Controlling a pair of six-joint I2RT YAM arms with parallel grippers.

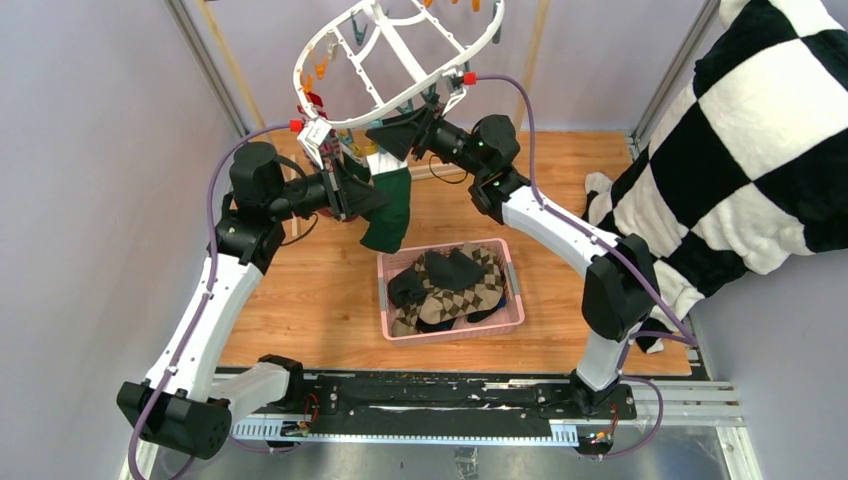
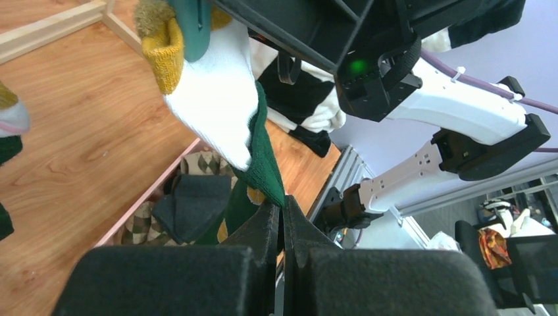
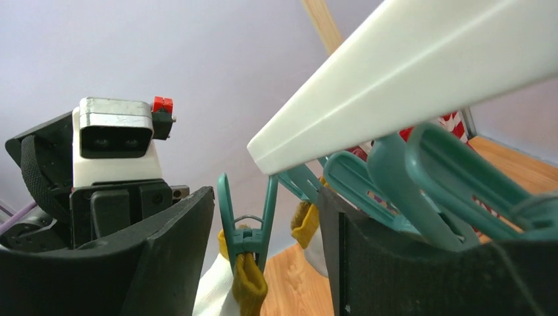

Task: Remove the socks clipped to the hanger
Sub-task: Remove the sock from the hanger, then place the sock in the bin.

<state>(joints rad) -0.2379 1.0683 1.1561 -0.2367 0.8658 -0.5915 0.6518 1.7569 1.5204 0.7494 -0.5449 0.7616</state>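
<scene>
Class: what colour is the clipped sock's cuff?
The sock has a mustard-yellow cuff; left wrist view.

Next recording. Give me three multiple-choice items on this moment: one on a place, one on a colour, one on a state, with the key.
1. Where does the argyle sock lie?
A. on the bare table
B. in the pink basket
C. clipped to the hanger

2. What colour is the clip between the fingers of the right pincer?
A. teal
B. orange
C. white

3. How is the left pincer?
A. wide open
B. out of view
C. shut on the green sock

Key:
1 B: the top view shows it piled inside the basket's walls.
2 A: the right wrist view shows it teal, with a black finger on either side.
3 C: the left wrist view shows its fingers pressed together on the sock's edge.
</scene>
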